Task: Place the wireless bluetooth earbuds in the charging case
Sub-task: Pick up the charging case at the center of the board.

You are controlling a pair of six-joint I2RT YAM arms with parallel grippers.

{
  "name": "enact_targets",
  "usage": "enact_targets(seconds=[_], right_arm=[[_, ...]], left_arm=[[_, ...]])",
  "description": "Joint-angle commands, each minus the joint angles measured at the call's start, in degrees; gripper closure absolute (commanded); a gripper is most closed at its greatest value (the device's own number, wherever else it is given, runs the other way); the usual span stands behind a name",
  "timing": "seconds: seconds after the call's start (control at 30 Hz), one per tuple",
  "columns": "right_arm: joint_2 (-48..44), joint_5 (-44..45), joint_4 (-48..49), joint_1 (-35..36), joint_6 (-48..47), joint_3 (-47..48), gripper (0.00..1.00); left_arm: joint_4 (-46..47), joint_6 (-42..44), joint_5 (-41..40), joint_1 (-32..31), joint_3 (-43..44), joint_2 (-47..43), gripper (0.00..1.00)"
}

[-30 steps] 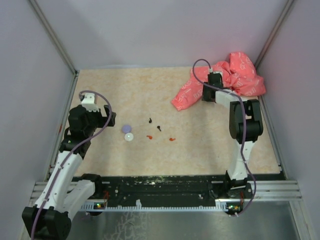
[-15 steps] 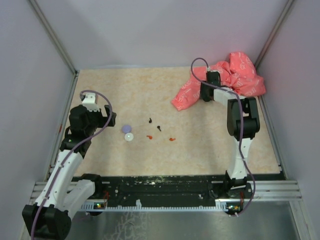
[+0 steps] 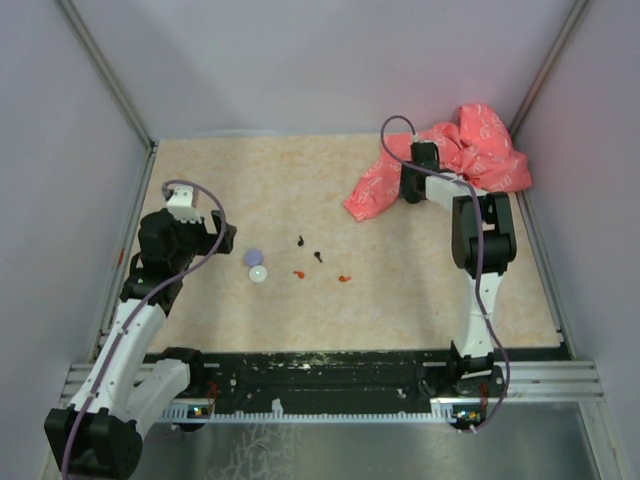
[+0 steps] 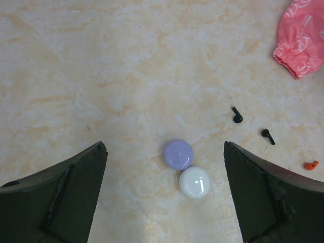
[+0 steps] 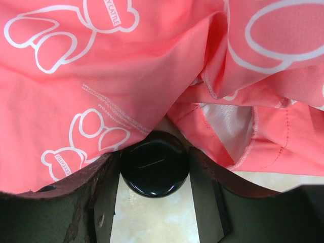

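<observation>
Left gripper [image 4: 164, 147]: jaws wide apart, empty (over purple disc [image 4: 177, 154]).
Right gripper [image 5: 154, 154]: jaws clamping black charging case [image 5: 154, 172] against pink cloth [image 5: 126, 76].

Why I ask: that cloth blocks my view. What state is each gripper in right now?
Left gripper: open, holding nothing.
Right gripper: closed on a black round case, at the edge of the pink cloth.

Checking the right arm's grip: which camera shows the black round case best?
The right wrist view: the black round case fills the frame's centre, sharp, between the fingers of the right gripper, beside the pink cloth. In the top view, arm and cloth hide it. The left wrist view misses it.
</observation>
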Motion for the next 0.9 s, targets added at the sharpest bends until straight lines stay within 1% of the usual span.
enact_targets(seconds=[0.0, 0.13, 0.27, 0.4, 0.5, 0.57, 0.63, 0.8, 0.87], right_arm=[[-2.5, -0.7, -0.5, 0.1, -0.7, -0.6, 0.56], [-7.1, -1.6, 0.1, 0.3, 0.0, -5.2, 0.58], [-12.6, -2.4, 1.3, 1.3, 1.5, -11.1, 0.58], [-18.8, -3.8, 2.9, 3.2, 3.0, -17.1, 0.58], [-24.1, -5.4, 3.7, 5.3, 4.2, -20.5, 0.58], [-27.6, -6.2, 4.7, 6.8, 5.3, -22.7, 0.58], [-31.2, -6.6, 5.7, 8.4, 6.4, -24.5, 0.58], [-38.4, -8.4, 9.7, 12.3, 11.2, -29.1, 0.58], [-40.9, -8.5, 11.5, 13.9, 12.9, -30.5, 0.59]], left_arm=[[2.6, 1.3, 5.8, 0.2, -0.5, -0.4, 0.01], [4.2, 0.3, 12.4, 0.2, -0.9, -1.1, 0.03], [6.4, -3.7, 17.7, 0.2, -1.2, -1.1, 0.04], [10.4, -10.9, 22.7, 0.1, -2.8, -0.8, 0.06], [14.6, -17.9, 24.6, -0.7, -4.9, -0.9, 0.07], [17.0, -20.8, 24.0, -2.5, -6.2, -1.3, 0.08], [18.2, -22.3, 21.6, -4.9, -7.2, -1.8, 0.08], [21.0, -23.8, 10.4, -15.1, -8.2, -2.2, 0.08], [23.7, -25.7, 7.2, -18.2, -9.0, -2.0, 0.09]])
